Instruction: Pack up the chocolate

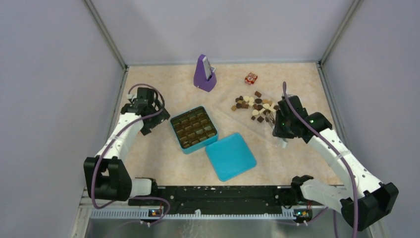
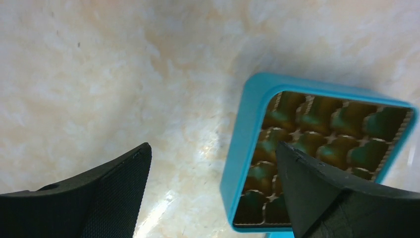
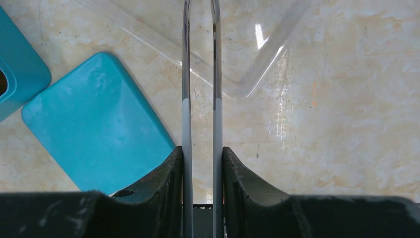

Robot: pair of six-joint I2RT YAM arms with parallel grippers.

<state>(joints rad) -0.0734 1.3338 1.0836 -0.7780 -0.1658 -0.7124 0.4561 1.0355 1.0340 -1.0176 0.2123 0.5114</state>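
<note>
Chocolate (image 1: 252, 105) is heaped on the clear tray (image 3: 237, 84) right of the box (image 2: 242, 144), so tbh the tweezers (image 3: 186, 74) clamped in the right gripper (image 3: 200, 153) should be eased down around just one piece, left gripper (image 2: 213, 148) parked by the box, jaws spread wide.

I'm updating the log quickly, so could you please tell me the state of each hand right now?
Left hand: open, holding nothing.
Right hand: closed on the tweezers.
</note>
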